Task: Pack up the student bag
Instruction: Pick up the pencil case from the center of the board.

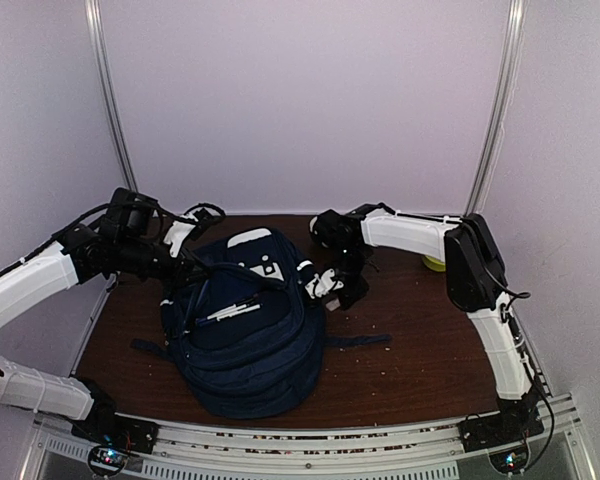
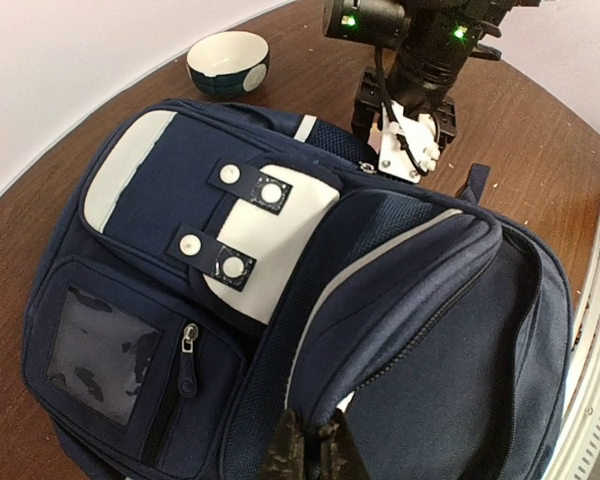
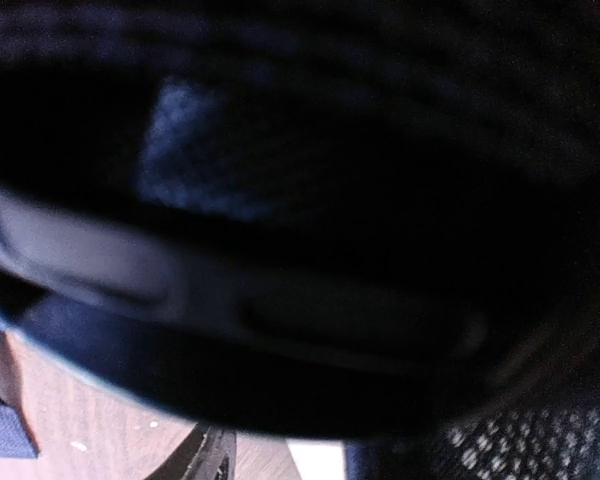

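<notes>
student bag (image 1: 245,340) lies mid-bench (image 1: 400,370), front up. Its ID window (image 2: 100,350) is too scuffed to read. left gripper (image 2: 305,447) is clamped on the bag's pocket rim. right gripper (image 1: 332,285) sits against the bag's top end, half open. bowl (image 2: 228,62) is just beyond the bag.

student bag (image 3: 280,330) — dark, blurred, fills the view | table (image 3: 90,420) — brown, lower left
</notes>
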